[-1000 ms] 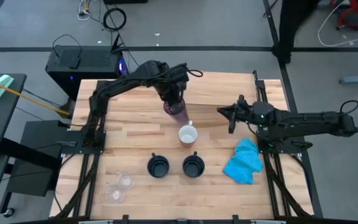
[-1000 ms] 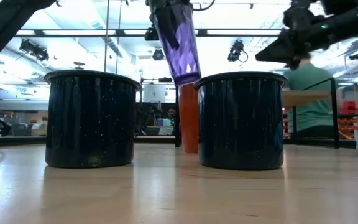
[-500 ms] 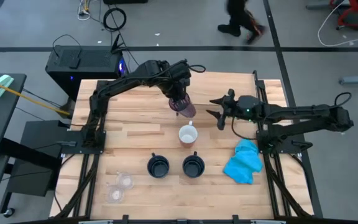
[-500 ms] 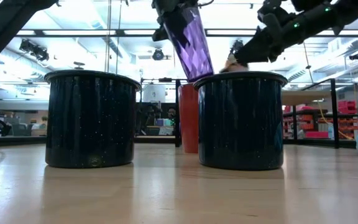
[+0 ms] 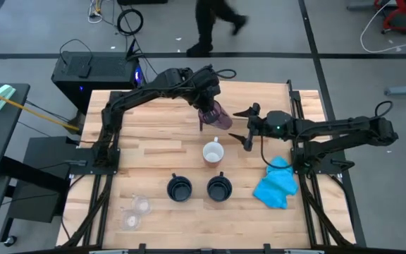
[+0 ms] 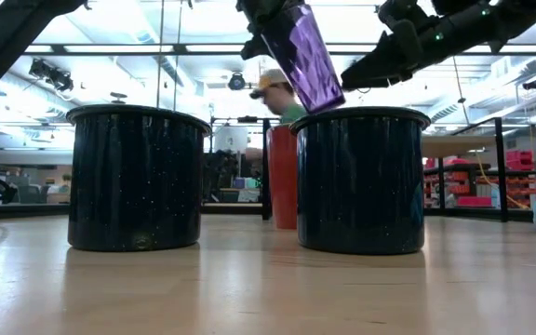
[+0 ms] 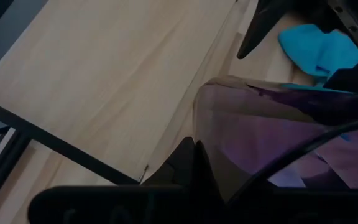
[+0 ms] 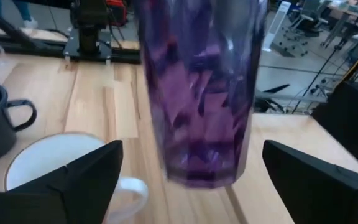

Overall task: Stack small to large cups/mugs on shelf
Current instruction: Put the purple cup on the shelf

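Left gripper (image 5: 207, 107) pinched tight on the purple tumbler (image 5: 215, 115), holding it tilted in the air above the far middle of the table (image 5: 154, 141), over the shelf board (image 7: 110, 81). Right gripper (image 5: 244, 125) just beside the tumbler, fingers (image 8: 73, 180) spread wide on either side of its lower end, not touching. Orange mug (image 5: 212, 152) standing on the table near the tumbler, white inside facing up. Two navy mugs (image 5: 180, 188) side by side nearer the front, slightly apart. Two clear cups (image 5: 136, 212) at the front left corner. Blue cloth (image 5: 275, 183) crumpled at the right, below the right arm. Person (image 5: 213, 21) walking on the floor beyond the table.
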### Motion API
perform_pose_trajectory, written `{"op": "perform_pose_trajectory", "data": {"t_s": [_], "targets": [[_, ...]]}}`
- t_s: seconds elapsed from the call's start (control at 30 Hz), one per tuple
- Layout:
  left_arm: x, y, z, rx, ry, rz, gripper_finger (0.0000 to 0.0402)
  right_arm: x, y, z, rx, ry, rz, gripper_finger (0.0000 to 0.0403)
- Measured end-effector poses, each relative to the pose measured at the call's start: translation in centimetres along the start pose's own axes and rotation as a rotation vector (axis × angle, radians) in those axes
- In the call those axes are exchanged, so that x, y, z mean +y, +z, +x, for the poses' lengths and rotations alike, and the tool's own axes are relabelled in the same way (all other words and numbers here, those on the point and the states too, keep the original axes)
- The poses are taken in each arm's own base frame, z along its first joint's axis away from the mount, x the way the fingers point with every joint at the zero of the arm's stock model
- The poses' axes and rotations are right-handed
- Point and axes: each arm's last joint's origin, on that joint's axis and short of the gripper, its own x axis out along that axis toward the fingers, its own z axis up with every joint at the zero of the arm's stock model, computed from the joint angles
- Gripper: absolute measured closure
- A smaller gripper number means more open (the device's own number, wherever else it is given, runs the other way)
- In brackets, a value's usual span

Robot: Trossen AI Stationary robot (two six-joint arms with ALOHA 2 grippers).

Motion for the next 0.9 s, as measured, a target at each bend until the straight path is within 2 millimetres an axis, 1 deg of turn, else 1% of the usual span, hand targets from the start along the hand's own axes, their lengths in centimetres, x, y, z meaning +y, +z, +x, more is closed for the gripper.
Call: {"op": "perform_pose_trajectory", "data": {"t_s": [0.13,0.23,0.33,0.5,0.7,0.9], "targets": [[0.0,0.2,0.0,-0.017,-0.003,0.000,0.0389,-0.4,1.8,0.3,-0.009,-0.003,-0.002,0.0004],[0.0,0.2,0.0,-0.025,-0.004,-0.001,0.0388,-0.8,2.7,1.1,0.038,0.001,-0.006,0.0006],[0.0,0.2,0.0,-0.018,-0.003,0.000,0.0388,-0.8,3.6,2.1,0.052,0.057,-0.013,0.0005],[-0.1,0.2,0.0,-0.018,-0.005,0.010,0.0389,-0.7,4.8,3.5,0.070,0.065,-0.017,0.0004],[-0.5,-0.1,0.0,-0.004,-0.007,0.019,0.0389,-0.7,5.4,4.5,0.075,0.074,-0.030,0.0004],[-0.7,0.0,0.0,-0.010,-0.011,0.022,0.0388,-0.5,5.0,4.9,0.112,0.087,-0.057,0.0007]]}}
